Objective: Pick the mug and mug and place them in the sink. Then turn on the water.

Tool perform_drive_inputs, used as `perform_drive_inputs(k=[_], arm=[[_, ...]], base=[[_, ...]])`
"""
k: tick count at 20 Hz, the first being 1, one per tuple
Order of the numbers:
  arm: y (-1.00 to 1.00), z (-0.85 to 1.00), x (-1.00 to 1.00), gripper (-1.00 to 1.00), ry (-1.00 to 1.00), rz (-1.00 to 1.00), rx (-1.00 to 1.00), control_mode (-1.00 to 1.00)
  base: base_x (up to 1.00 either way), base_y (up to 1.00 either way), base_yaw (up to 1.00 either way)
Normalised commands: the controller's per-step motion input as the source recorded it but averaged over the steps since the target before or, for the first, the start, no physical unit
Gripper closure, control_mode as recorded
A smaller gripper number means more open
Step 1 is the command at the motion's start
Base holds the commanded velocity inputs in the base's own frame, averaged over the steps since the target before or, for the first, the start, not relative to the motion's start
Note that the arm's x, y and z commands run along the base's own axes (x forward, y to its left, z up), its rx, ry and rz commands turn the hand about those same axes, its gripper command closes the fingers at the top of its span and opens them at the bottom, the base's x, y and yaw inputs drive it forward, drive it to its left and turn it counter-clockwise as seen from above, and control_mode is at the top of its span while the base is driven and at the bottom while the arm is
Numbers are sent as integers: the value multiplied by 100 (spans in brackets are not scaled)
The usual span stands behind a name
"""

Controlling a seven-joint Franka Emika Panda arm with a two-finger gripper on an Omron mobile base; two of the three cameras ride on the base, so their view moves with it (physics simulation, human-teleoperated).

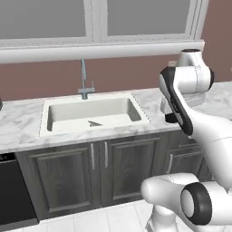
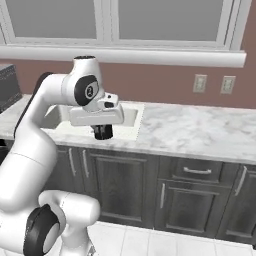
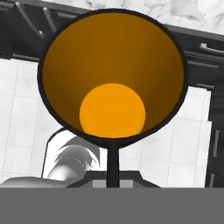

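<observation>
My gripper (image 2: 103, 128) is shut on the handle of a black mug (image 2: 103, 132) with an orange inside. The mug hangs upright below the hand, at the counter's front edge just right of the sink (image 1: 90, 130). In the hand view I look straight down into the mug (image 3: 113, 74), with the gripper (image 3: 113, 168) clamped on its handle and floor tiles far beneath. The sink is a wide white basin in the marble counter, with a small dark shape (image 1: 94, 123) on its floor. A slim grey faucet (image 1: 84, 79) stands behind the basin, and no water shows at it.
Marble counter (image 2: 200, 130) stretches right of the sink below two wall outlets (image 2: 200, 83). Dark cabinet doors (image 1: 90, 172) run under the counter, with a black dishwasher (image 1: 13, 190) at the far left. A window sill (image 1: 99, 50) overhangs the faucet.
</observation>
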Motion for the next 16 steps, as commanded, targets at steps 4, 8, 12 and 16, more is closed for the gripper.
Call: perform_drive_inputs(k=[4,8,12,16], arm=[[0,0,0,100,0,0,0,100],[0,0,0,100,0,0,0,100],[0,0,0,100,0,0,0,100],[0,0,0,100,0,0,0,100]], base=[[13,66,13],[16,82,9],[18,84,7],[32,59,1]])
